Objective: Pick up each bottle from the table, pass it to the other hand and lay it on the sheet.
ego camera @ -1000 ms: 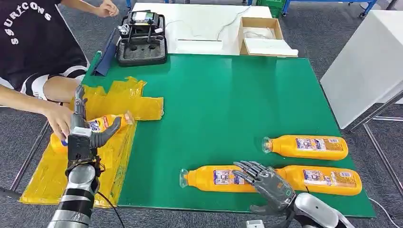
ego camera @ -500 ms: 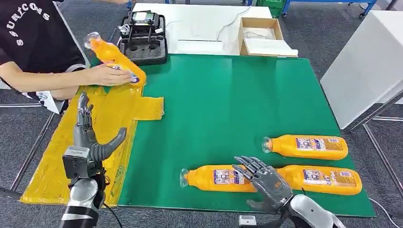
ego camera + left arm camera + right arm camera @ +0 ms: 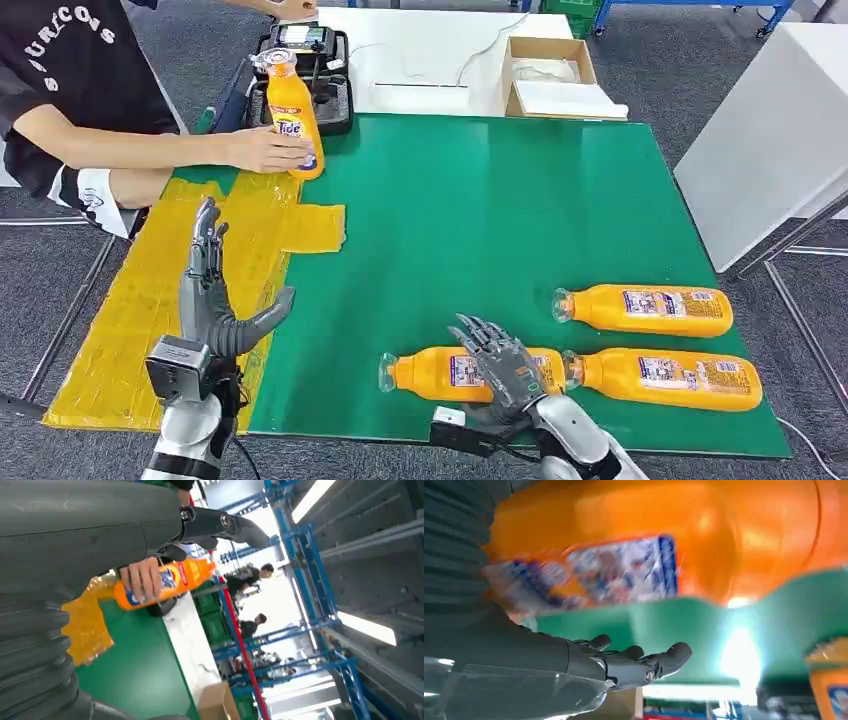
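R hand (image 3: 508,372) is spread open over the bottle (image 3: 440,373) lying by the table's (image 3: 480,200) near edge, fingers above it, not gripping; L hand (image 3: 212,300) open w/ nothing, over the sheet (image 3: 130,330).

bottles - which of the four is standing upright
The bottle a person's hand holds at the far left of the green table, cap up. The other three lie on their sides near the right hand.
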Controlling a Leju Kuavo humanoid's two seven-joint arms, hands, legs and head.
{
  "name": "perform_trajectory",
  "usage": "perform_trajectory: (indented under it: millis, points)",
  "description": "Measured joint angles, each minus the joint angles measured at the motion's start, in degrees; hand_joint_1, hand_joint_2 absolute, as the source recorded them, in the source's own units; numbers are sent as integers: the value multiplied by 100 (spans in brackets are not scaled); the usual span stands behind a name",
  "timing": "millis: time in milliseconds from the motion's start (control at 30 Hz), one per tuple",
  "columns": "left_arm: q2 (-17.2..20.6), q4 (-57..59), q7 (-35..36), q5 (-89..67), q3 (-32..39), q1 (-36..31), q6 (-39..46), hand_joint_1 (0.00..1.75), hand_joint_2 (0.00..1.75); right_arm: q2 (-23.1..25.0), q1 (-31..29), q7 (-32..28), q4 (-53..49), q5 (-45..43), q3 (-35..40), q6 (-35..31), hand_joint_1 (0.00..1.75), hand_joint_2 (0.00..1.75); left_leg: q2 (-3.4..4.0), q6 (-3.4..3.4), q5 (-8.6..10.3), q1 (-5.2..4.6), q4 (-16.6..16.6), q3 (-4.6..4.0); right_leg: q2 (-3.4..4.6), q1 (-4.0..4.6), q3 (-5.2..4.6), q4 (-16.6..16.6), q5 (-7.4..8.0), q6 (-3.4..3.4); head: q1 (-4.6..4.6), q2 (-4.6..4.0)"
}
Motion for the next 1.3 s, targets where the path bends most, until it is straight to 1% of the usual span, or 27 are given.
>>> perform_trajectory:
  millis: [100,167,200,233,267,300,333,367,400,433,567,600,633,667,833,1033,1067,1133,1233,1300]
  points:
    - [0,-24,13,0,-105,23,-20,0,175,160,-225,147,419,90,74,112,0,175,2,0,0,0,0,5,1,0,2,0,2,-1,0,0]
    - [0,-24,33,31,-155,23,-52,0,175,232,-395,232,666,118,127,186,0,175,17,0,-3,0,0,21,8,0,10,-1,2,-1,-2,0]
    - [0,-24,48,37,-168,23,-57,0,175,256,-470,245,764,123,158,208,7,175,19,-2,-6,0,0,32,15,0,18,-1,2,-1,0,0]
    - [0,-24,52,55,-181,23,-70,0,175,267,-517,275,855,146,188,238,38,175,20,-3,-8,0,0,39,18,0,23,-2,1,-2,0,0]
    - [0,-24,57,79,-183,23,-77,0,175,269,-582,324,943,182,212,309,37,175,20,-4,-12,0,0,45,21,0,27,-3,1,-2,0,0]
    - [0,-24,63,103,-186,22,-96,0,175,280,-654,380,1028,227,249,389,80,175,28,-4,-13,0,-1,51,28,1,28,-3,2,-4,-4,0]
    - [0,-24,66,116,-188,22,-114,0,175,280,-722,429,1098,278,298,466,80,175,37,-4,-14,0,-1,59,39,1,24,-5,3,-5,0,0]
    - [0,-24,66,144,-186,22,-127,0,175,276,-783,477,1163,325,341,525,80,175,45,-5,-17,0,-2,70,44,2,-3,-5,0,-8,-2,0]
    - [0,-24,66,157,-186,22,-140,0,175,263,-834,525,1221,379,381,580,80,175,46,-17,-44,0,-4,85,47,2,-1,-6,-13,-20,0,0]
    - [0,-24,66,170,-186,21,-151,0,175,252,-882,558,1258,416,413,623,80,175,46,-9,-52,1,-4,96,47,1,7,-7,-21,-7,0,0]
    - [0,-24,66,214,-186,20,-162,0,175,191,-1006,630,1358,477,540,724,80,175,46,-4,-32,2,-4,102,46,0,16,-7,-16,-5,0,0]
    - [0,-24,66,214,-186,20,-162,0,175,182,-1026,630,1371,477,562,724,145,175,46,-14,-20,2,-4,102,46,0,18,-7,-14,-6,0,0]
    - [0,-24,66,214,-186,20,-162,0,175,173,-1042,630,1380,477,573,724,171,175,46,-7,-16,2,-4,103,46,-1,19,-7,-7,-11,-2,0]
    - [0,-24,66,214,-186,20,-162,0,175,169,-1055,630,1387,477,595,724,175,175,46,1,-11,1,-4,104,47,-1,20,-7,-1,-16,0,0]
    - [0,-22,77,241,-186,19,-181,0,175,72,-1155,658,1411,459,693,868,175,175,44,4,-10,-6,-3,105,45,-5,20,-7,4,-3,-2,0]
    - [0,-2,77,334,-181,18,-240,0,175,-137,-1175,470,1321,-37,717,804,175,175,40,8,-9,-10,-3,103,40,-8,28,-7,4,0,-2,0]
    - [0,15,72,334,-181,21,-245,0,175,-151,-1132,455,1277,-144,684,690,175,175,37,9,-8,-11,-3,100,39,-9,29,-7,4,1,-2,0]
    - [0,24,70,334,-181,33,-256,0,175,-131,-1021,413,1159,-269,548,334,175,175,24,12,-5,-11,-2,83,32,-9,75,-6,7,7,0,0]
    - [2,24,138,293,-192,73,-354,0,175,64,-802,210,932,-518,251,-340,175,175,19,18,1,-11,-1,72,32,-8,65,-6,10,11,0,0]
    - [11,20,249,271,-240,113,-520,0,175,272,-609,-90,733,-780,-24,-895,175,175,20,18,1,-11,-1,54,33,-8,47,-4,12,11,-2,0]
